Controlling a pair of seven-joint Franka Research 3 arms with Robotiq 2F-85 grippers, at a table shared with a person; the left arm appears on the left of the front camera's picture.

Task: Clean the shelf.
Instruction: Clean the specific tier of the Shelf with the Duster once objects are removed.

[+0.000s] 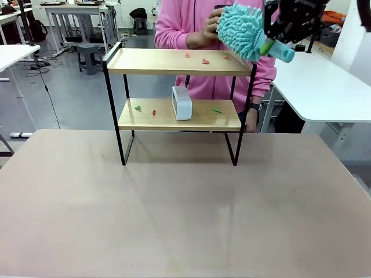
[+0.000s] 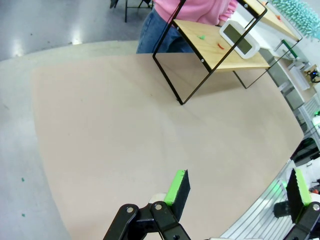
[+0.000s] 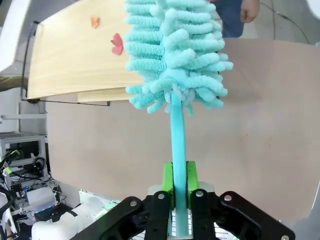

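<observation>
Two tools before you: right tool [image 3: 180, 175] clamps the fluffy turquoise microfibre duster [image 1: 240, 29], upper right of frame; left tool [image 2: 239, 192] spread apart; two-tier wooden black-framed shelf [image 1: 179, 61] stands upper centre on the worktop [image 1: 174, 202].

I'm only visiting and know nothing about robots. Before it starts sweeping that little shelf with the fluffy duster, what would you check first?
1. Duster held: ok, the right gripper is shut on its handle.
2. Duster positioned: ok, its head hangs over the right end of the top board.
3. Person clear: not ok, a hand is right at the duster head.
4. Scraps located: ok, red scraps lie on the top board and green and red bits on the lower board.
5. Lower board free: not ok, a white box stands on it.
6. Left gripper: ok, open over the table.
</observation>
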